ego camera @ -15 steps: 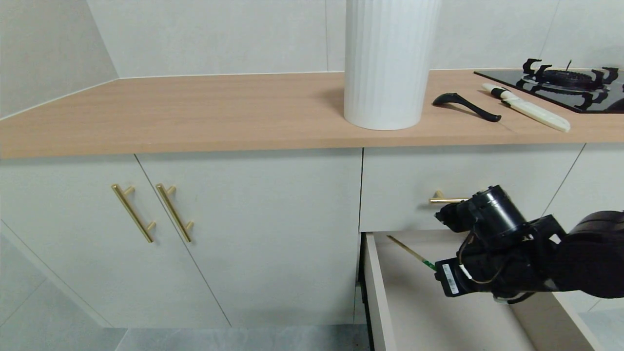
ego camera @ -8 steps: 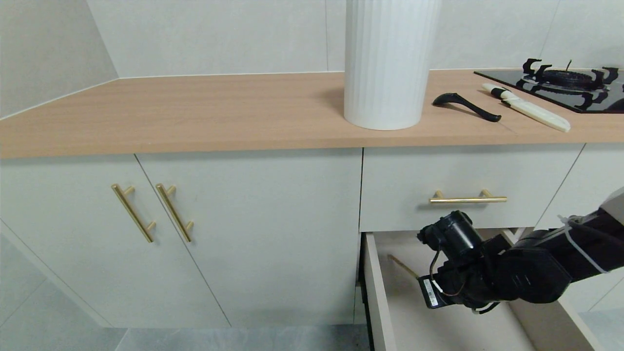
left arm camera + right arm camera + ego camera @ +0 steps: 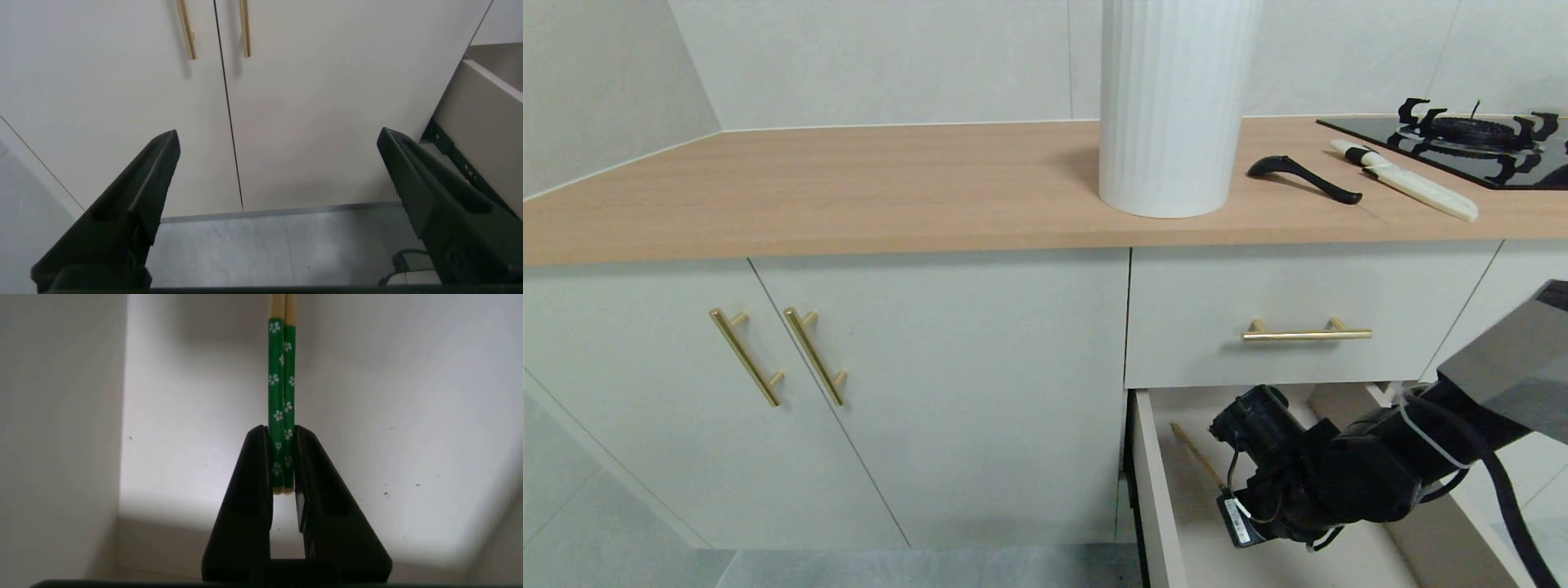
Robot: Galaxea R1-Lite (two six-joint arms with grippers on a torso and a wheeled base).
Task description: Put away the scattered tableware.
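Head view: the right hand [image 3: 1232, 495] is down inside the open lower drawer [image 3: 1153, 482], below a closed drawer [image 3: 1217, 294] with a brass bar handle. From the hand a pair of chopsticks [image 3: 1197, 453] slants towards the drawer's back left corner; whether the tips touch the drawer floor cannot be told. On the counter [image 3: 849, 188] above stand a tall white ribbed cylinder [image 3: 1168, 106], just beside it a black utensil [image 3: 1303, 177], then a pale knife [image 3: 1409, 182] lying near the edge of a gas hob [image 3: 1462, 139]. To the left are two cupboard doors [image 3: 947, 392] with brass handles.

Left wrist view: the left hand [image 3: 278, 212] has its fingers [image 3: 135, 204] spread wide with nothing between them. It faces the cupboard doors [image 3: 327, 106] low down, above the grey floor [image 3: 278, 245], with the open drawer's side [image 3: 482, 98] at the edge.

Right wrist view: the right hand [image 3: 283, 445] is clamped narrowly on the chopsticks [image 3: 280, 367], gripping their green, flower-patterned end. The two sticks lie side by side, over the drawer's pale floor [image 3: 409, 416].
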